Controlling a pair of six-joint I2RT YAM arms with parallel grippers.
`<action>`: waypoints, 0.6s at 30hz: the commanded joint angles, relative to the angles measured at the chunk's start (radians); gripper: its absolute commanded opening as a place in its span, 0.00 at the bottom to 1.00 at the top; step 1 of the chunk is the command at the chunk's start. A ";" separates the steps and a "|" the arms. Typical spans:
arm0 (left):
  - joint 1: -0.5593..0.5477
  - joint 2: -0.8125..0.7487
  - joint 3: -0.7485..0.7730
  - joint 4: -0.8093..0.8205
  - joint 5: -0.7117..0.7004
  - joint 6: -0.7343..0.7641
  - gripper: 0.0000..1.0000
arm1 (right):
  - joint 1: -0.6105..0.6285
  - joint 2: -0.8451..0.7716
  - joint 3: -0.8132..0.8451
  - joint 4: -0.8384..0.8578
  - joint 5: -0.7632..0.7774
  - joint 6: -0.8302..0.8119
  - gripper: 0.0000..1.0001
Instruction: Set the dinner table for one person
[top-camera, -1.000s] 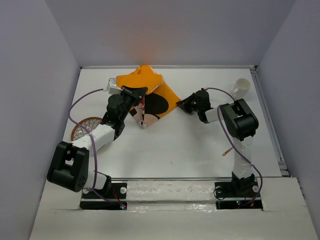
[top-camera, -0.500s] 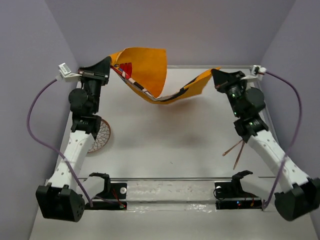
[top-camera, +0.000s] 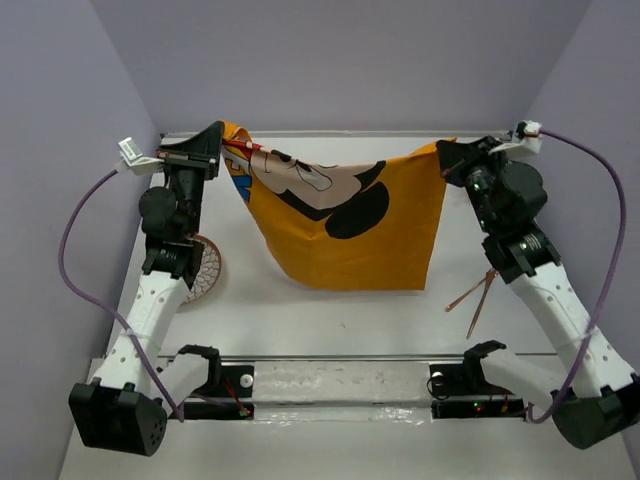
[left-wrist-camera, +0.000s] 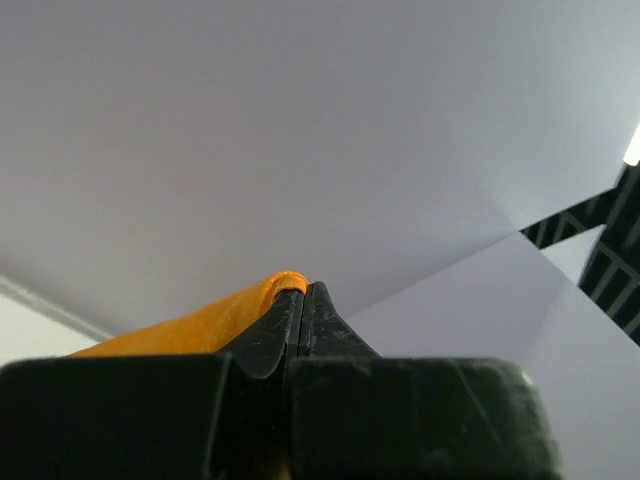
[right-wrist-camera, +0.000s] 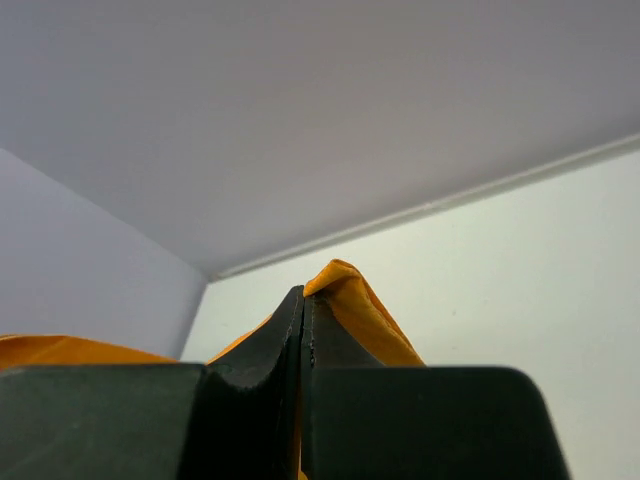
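Observation:
An orange Mickey Mouse cloth mat (top-camera: 345, 225) hangs spread in the air over the white dinner table (top-camera: 340, 305), stretched between both arms. My left gripper (top-camera: 222, 139) is shut on the mat's upper left corner; in the left wrist view orange cloth (left-wrist-camera: 200, 322) pokes out beside the shut left gripper (left-wrist-camera: 303, 290). My right gripper (top-camera: 441, 150) is shut on the upper right corner, and the right wrist view shows a fold of orange cloth (right-wrist-camera: 362, 312) at the tips of the shut right gripper (right-wrist-camera: 303, 297). The mat's lower edge hangs near the tabletop.
A round patterned plate (top-camera: 204, 272) lies on the table's left side, partly behind the left arm. Two pieces of brown cutlery lie at the right, by the right arm. Purple-grey walls enclose the table on three sides.
The mat went from crumpled on the table to lifted and twisted, and now hangs opened flat with its Mickey print showing. Both arms have risen and spread apart to the back corners.

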 joint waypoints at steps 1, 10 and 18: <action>-0.002 0.122 -0.037 0.052 -0.031 -0.060 0.00 | -0.004 0.183 0.123 -0.047 0.019 -0.070 0.00; 0.058 0.471 0.391 0.051 0.031 -0.115 0.00 | -0.116 0.593 0.656 -0.141 -0.059 -0.119 0.00; 0.076 0.433 0.365 0.089 0.080 -0.071 0.00 | -0.146 0.587 0.762 -0.169 -0.064 -0.194 0.00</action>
